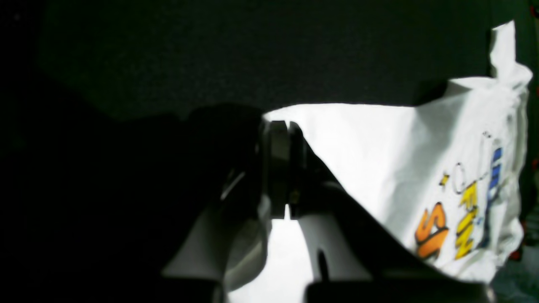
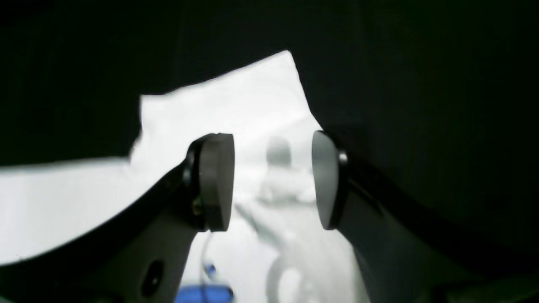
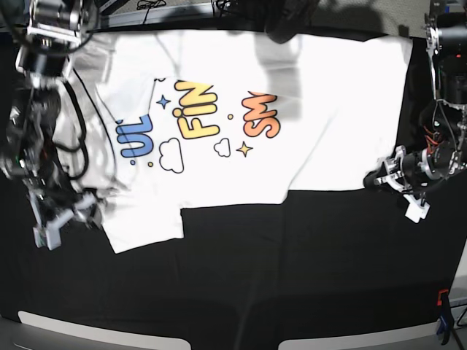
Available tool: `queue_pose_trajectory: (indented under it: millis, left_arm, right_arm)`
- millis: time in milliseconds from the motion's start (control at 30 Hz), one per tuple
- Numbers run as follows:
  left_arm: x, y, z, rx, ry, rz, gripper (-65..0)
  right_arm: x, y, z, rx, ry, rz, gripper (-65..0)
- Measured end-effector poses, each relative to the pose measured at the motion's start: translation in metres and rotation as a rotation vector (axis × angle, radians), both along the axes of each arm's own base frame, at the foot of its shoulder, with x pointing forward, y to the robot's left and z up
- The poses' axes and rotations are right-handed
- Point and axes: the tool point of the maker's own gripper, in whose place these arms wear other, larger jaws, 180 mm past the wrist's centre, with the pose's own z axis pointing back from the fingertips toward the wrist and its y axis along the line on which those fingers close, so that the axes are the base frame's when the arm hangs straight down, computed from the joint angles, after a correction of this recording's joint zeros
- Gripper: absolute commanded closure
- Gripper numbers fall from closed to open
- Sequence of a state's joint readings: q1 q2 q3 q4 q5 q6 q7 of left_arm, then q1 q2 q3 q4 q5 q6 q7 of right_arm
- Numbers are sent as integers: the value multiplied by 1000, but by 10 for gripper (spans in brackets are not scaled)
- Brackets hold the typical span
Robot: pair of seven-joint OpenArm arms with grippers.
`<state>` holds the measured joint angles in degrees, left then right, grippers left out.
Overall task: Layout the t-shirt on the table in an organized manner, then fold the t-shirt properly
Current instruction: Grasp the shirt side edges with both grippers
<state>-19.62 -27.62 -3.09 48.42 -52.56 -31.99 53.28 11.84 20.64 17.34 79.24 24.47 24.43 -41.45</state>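
White short-sleeved printed cloth t-shirt [image 3: 292,138] lies spread on the far half of the black cloth-covered table [image 3: 255,277], print up. My left gripper [image 3: 373,180] sits at its hem corner; my right gripper [image 3: 93,209] beside the opposite sleeve.

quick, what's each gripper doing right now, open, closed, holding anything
Left gripper: closed, pinching the edge of the t-shirt.
Right gripper: open, holding nothing, over the shirt's cloth.
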Motion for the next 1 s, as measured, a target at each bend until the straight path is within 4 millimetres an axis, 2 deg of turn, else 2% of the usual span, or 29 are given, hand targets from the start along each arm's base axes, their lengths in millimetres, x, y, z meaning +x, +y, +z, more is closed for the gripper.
queue_pose_trajectory:
  millis: [100, 267, 400, 500, 667, 933, 1000]
  left_arm:
    - [1, -1, 2, 2, -2, -7, 0]
    - [-2, -1, 0, 7, 7, -12, 0]
    - [-4, -2, -1, 7, 21, -23, 0]
    - [-5, -2, -2, 9, 26, -27, 0]
    - [-5, -2, -2, 8, 25, -26, 0]
    - [-5, -2, -2, 8, 25, -26, 0]
    - [-5, -2, -2, 8, 25, -26, 0]
  right_arm:
    - [26, 0, -3, -14, 34, 11, -290]
    - [47, -22, -25, -81, 107, -38, -290]
    - [41, -48, -55, -116, 161, -82, -290]
    - [32, -58, -72, -120, 199, -98, -290]
    - [28, -51, -83, -98, 233, -92, -290]
    - [34, -4, -101, -37, 229, -33, -288]
    - [36, 1, -102, -41, 227, -24, -264]
